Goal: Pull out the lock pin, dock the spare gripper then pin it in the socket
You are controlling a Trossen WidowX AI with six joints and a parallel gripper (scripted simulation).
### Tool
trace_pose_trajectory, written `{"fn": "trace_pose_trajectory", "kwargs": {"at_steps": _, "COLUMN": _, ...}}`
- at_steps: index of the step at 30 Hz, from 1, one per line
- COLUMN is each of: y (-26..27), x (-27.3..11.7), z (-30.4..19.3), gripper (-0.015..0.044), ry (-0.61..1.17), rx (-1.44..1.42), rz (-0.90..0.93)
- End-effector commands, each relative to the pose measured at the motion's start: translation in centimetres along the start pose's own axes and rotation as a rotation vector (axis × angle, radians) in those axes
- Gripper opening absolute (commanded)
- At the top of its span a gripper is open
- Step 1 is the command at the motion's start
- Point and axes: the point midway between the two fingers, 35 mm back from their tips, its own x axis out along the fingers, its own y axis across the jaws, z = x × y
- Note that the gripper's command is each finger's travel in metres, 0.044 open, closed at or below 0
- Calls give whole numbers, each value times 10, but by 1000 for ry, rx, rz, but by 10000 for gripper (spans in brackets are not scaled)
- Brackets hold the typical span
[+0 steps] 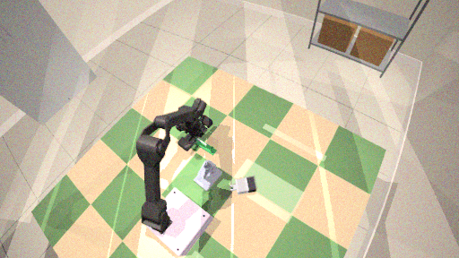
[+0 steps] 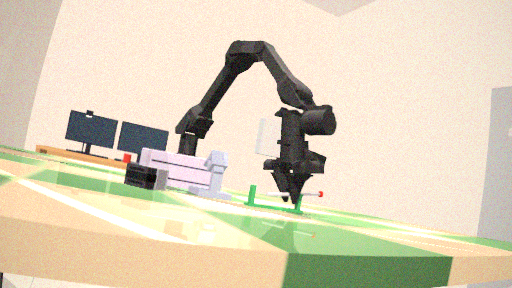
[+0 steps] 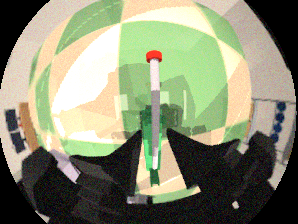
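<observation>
My gripper [image 2: 290,201] [image 3: 153,131] points down over the green rack [image 1: 208,147] [image 2: 272,206] [image 3: 147,142]. Its fingers stand part open, with the pin [image 2: 311,194] [image 3: 155,100] between them and a gap on each side in the wrist view. The pin is grey-white with a red head and lies level along the rack, its head past one end. Whether it rests in both posts is unclear. The lavender-grey mount [image 1: 207,176] [image 2: 216,181] stands upright, with no pin seen through its socket. The spare gripper [image 1: 245,184] [image 2: 146,176], black and grey, lies to the right of the mount in the top view.
The pale pink base box [image 1: 188,224] [image 2: 182,170] sits at the arm's foot, near the mount. The mount stands between this box and the green rack. A shelf unit [image 1: 365,18] stands off the mat, and monitors [image 2: 91,130] stand behind.
</observation>
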Motion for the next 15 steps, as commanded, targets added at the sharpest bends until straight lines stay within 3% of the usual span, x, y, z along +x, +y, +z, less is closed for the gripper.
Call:
{"fn": "trace_pose_trajectory", "kwargs": {"at_steps": 1, "y": 1, "x": 2, "z": -1, "gripper": 180, "ry": 6, "rx": -4, "rz": 3}}
{"fn": "trace_pose_trajectory", "kwargs": {"at_steps": 6, "y": 1, "x": 2, "z": -1, "gripper": 180, "ry": 6, "rx": -4, "rz": 3}}
{"fn": "trace_pose_trajectory", "kwargs": {"at_steps": 12, "y": 1, "x": 2, "z": -1, "gripper": 23, "ry": 6, "rx": -4, "rz": 3}}
{"fn": "trace_pose_trajectory", "kwargs": {"at_steps": 15, "y": 1, "x": 2, "z": -1, "gripper": 3, "ry": 6, "rx": -4, "rz": 3}}
